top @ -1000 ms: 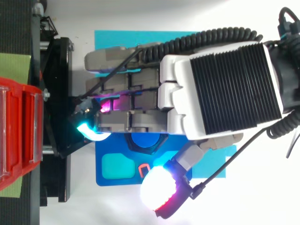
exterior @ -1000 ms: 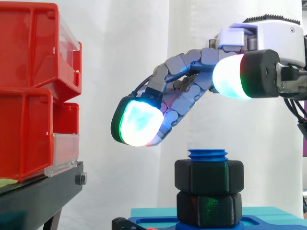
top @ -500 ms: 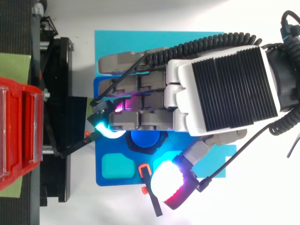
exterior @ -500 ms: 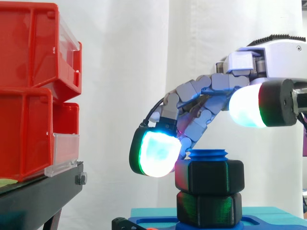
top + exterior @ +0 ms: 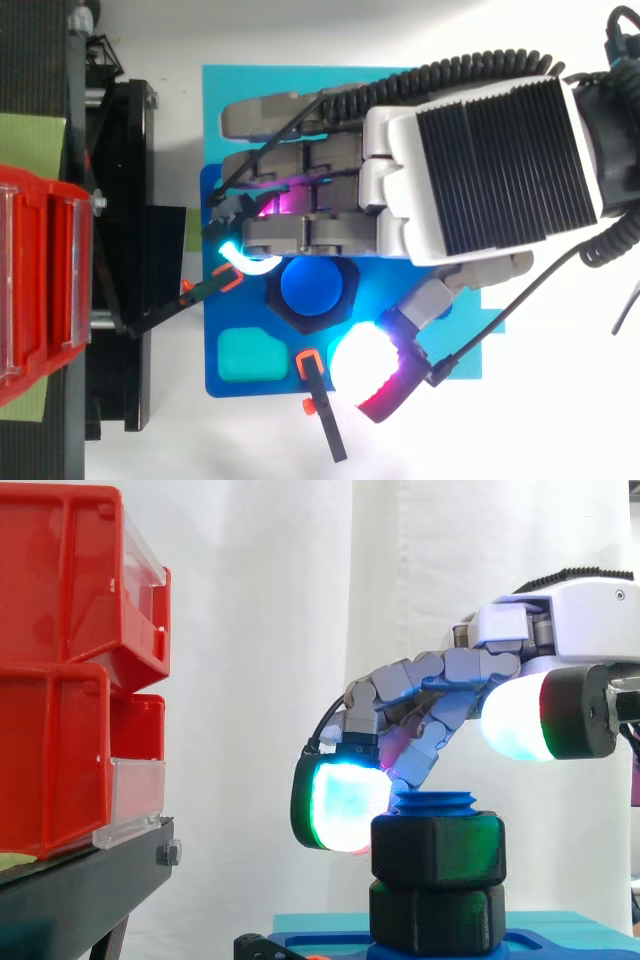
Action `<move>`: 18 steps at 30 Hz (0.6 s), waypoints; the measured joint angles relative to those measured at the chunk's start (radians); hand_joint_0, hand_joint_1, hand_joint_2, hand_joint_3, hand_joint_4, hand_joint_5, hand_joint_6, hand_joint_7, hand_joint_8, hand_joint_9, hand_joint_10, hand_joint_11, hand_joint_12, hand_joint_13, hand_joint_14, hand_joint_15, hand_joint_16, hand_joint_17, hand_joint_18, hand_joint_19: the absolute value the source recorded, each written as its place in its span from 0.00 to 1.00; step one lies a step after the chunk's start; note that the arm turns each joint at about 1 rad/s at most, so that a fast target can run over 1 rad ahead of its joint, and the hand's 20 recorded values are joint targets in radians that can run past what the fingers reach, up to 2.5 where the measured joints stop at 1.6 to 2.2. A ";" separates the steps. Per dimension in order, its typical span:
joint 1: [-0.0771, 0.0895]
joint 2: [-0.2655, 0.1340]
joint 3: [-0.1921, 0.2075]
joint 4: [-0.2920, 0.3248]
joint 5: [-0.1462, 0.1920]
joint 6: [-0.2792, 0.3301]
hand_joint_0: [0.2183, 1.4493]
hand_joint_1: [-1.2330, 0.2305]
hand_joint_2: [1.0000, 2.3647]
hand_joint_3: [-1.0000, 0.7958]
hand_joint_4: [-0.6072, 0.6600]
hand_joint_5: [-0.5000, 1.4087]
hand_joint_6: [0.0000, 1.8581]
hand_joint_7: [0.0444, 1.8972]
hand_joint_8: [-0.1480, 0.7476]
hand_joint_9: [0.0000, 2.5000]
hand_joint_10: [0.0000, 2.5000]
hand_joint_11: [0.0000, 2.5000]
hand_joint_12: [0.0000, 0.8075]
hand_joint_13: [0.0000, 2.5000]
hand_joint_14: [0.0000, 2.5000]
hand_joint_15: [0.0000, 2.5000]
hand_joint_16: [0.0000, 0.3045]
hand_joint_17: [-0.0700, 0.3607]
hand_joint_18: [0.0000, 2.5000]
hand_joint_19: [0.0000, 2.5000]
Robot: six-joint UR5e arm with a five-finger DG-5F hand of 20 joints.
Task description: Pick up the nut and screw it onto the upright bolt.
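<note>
A blue upright bolt (image 5: 312,287) stands on a blue base plate (image 5: 243,385), its threaded top (image 5: 433,802) showing above two stacked black nuts. The upper nut (image 5: 437,848) sits just under the thread's end, the lower nut (image 5: 435,918) on the base. My hand (image 5: 490,165) hovers over the bolt from the right. Its bent fingers reach down on the bolt's left and far side, and one glowing fingertip (image 5: 345,802) rests against the upper nut's left face. The thumb pad (image 5: 515,718) stays apart, higher than the nut and toward the camera. Nothing is held.
Red bins (image 5: 60,670) stack on a black stand (image 5: 80,880) to the left, close to the fingertips. A black lever with orange ends (image 5: 320,410) lies at the plate's near edge. A cyan mat (image 5: 240,85) lies under the plate, with a white curtain behind.
The hand came down and shifted right. Its leading fingertip dropped from the upper left of the bolt to the upper nut's left face, and the thumb moved in closer to the bolt.
</note>
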 measured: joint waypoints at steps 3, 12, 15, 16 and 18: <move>-0.010 0.000 0.000 0.002 -0.007 -0.011 0.27 0.72 0.00 0.28 0.62 0.25 0.27 0.72 0.46 0.35 0.00 0.00 0.31 0.24 0.00 0.00 0.07 0.28 0.09 0.00; -0.034 0.000 0.000 0.002 -0.025 -0.030 0.28 0.69 0.00 0.28 0.62 0.27 0.27 0.80 0.48 0.44 0.00 0.00 0.26 0.31 0.00 0.00 0.05 0.25 0.17 0.00; -0.042 0.000 0.000 0.001 -0.036 -0.032 0.28 0.68 0.00 0.28 0.62 0.27 0.28 0.77 0.48 0.45 0.00 0.00 0.25 0.32 0.00 0.00 0.05 0.24 0.18 0.00; -0.044 0.000 0.000 0.001 -0.038 -0.032 0.28 0.68 0.00 0.28 0.63 0.27 0.28 0.77 0.47 0.45 0.00 0.00 0.25 0.32 0.00 0.00 0.05 0.24 0.19 0.00; -0.049 0.000 0.000 0.002 -0.042 -0.033 0.28 0.69 0.00 0.28 0.63 0.26 0.27 0.76 0.47 0.45 0.00 0.00 0.26 0.32 0.00 0.00 0.05 0.24 0.18 0.00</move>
